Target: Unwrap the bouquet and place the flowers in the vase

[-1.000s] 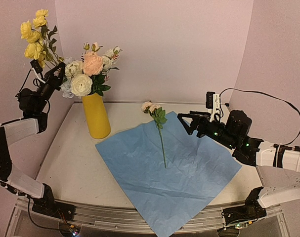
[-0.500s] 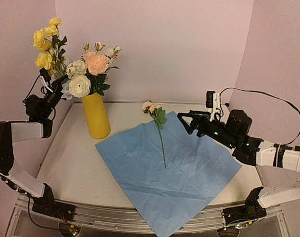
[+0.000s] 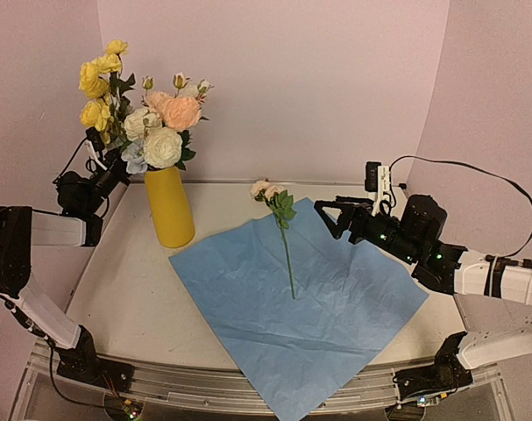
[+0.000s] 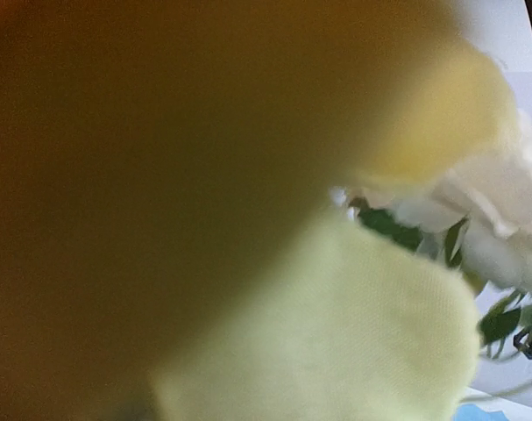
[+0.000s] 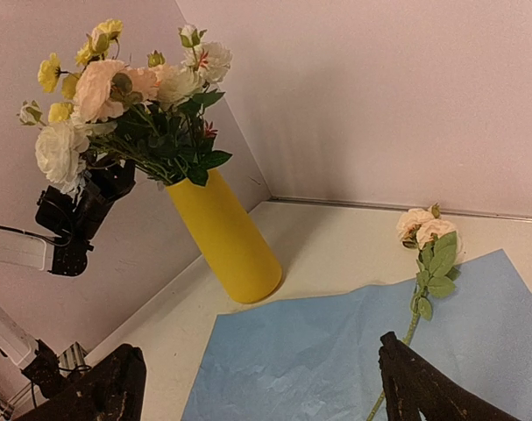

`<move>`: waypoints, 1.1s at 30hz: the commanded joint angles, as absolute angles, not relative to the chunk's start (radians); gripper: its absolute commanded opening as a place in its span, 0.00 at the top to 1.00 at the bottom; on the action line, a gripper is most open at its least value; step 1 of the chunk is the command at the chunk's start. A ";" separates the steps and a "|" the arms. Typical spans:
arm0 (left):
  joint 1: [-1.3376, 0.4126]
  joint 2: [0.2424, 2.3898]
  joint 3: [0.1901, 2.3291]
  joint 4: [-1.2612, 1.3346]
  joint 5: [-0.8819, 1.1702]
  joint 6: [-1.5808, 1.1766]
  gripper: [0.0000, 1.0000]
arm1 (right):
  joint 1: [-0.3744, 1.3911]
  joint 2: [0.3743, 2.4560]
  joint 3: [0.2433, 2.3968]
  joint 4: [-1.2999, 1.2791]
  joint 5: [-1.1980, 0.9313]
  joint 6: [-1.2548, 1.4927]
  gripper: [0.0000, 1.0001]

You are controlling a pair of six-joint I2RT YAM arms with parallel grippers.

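L gripper (image 3: pixel 97 156) clamped on yellow sprig (image 3: pixel 101 79), upper left beside vase (image 3: pixel 169 206); R gripper (image 3: pixel 329 217) spread wide, empty, nearer arm to pink stem (image 3: pixel 286 246) lying top-to-bottom just frame-left of it.

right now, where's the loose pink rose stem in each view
top external: the loose rose stem lies mid-table, lower part on the blue paper, blooms past its far edge.
left wrist: not in it; blurred blooms fill the frame.
right wrist: right of centre, leaves and blooms past the paper.
shared landmark: the yellow vase, left of the stem in the top and right wrist views.
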State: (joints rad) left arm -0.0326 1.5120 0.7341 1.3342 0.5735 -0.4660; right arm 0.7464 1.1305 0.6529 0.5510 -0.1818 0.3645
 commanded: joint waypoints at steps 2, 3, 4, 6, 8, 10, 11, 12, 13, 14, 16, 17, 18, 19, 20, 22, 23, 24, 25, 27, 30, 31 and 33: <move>-0.061 1.505 0.689 1.251 0.592 -0.392 1.00 | 0.749 1.137 0.699 0.563 -0.195 0.365 0.07; -0.061 1.496 0.682 1.245 0.579 -0.373 1.00 | 0.749 1.136 0.698 0.563 -0.195 0.365 0.07; -0.063 1.491 0.679 1.232 0.569 -0.344 1.00 | 0.749 1.135 0.698 0.563 -0.197 0.364 0.07; -0.064 1.487 0.687 1.181 0.562 -0.306 1.00 | 0.749 1.135 0.699 0.563 -0.198 0.366 0.07; -0.068 1.485 0.699 1.128 0.557 -0.277 1.00 | 0.749 1.135 0.697 0.563 -0.197 0.366 0.07; -0.081 1.488 0.713 1.070 0.539 -0.249 1.00 | 0.748 1.135 0.698 0.564 -0.198 0.365 0.07; -0.086 1.491 0.714 1.056 0.533 -0.240 1.00 | 0.749 1.135 0.699 0.563 -0.197 0.365 0.07; -0.096 1.496 0.718 1.028 0.526 -0.225 1.00 | 0.749 1.135 0.699 0.564 -0.198 0.366 0.07; -0.099 1.502 0.720 1.015 0.521 -0.216 1.00 | 0.749 1.135 0.699 0.564 -0.199 0.366 0.07; -0.107 1.509 0.718 0.993 0.509 -0.208 1.00 | 0.749 1.134 0.701 0.564 -0.200 0.366 0.07; -0.110 1.514 0.709 0.986 0.498 -0.201 1.00 | 0.749 1.133 0.701 0.563 -0.202 0.368 0.07; -0.113 1.514 0.694 0.981 0.475 -0.194 1.00 | 0.749 1.132 0.700 0.564 -0.201 0.369 0.07; -0.113 1.513 0.689 0.974 0.467 -0.192 0.97 | 0.749 1.132 0.700 0.563 -0.201 0.371 0.07; -0.113 1.507 0.683 0.964 0.456 -0.192 0.92 | 0.749 1.132 0.700 0.563 -0.201 0.373 0.07; -0.113 1.501 0.682 0.958 0.454 -0.192 0.89 | 0.749 1.132 0.700 0.563 -0.202 0.375 0.07; -0.114 1.471 0.673 0.946 0.442 -0.193 0.78 | 0.749 1.132 0.698 0.564 -0.203 0.375 0.07; -0.113 1.455 0.666 0.944 0.440 -0.196 0.74 | 0.749 1.133 0.699 0.564 -0.205 0.377 0.07; -0.113 1.441 0.662 0.943 0.439 -0.196 0.72 | 0.749 1.133 0.699 0.564 -0.204 0.378 0.07; -0.113 1.418 0.657 0.942 0.432 -0.200 0.68 | 0.749 1.134 0.700 0.563 -0.204 0.379 0.07; -0.114 1.376 0.642 0.935 0.417 -0.203 0.63 | 0.749 1.136 0.702 0.564 -0.206 0.379 0.07; -0.113 1.307 0.627 0.909 0.408 -0.210 0.61 | 0.749 1.142 0.705 0.563 -0.207 0.378 0.07; -0.113 1.287 0.618 0.900 0.397 -0.212 0.62 | 0.749 1.148 0.707 0.562 -0.203 0.381 0.07; -0.114 1.250 0.600 0.882 0.385 -0.213 0.62 | 0.749 1.162 0.712 0.559 -0.198 0.388 0.07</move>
State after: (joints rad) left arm -0.1085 1.3277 0.6292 0.9619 0.4137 -0.2092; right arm 0.7464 1.1370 0.6613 0.5491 -0.1997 0.3717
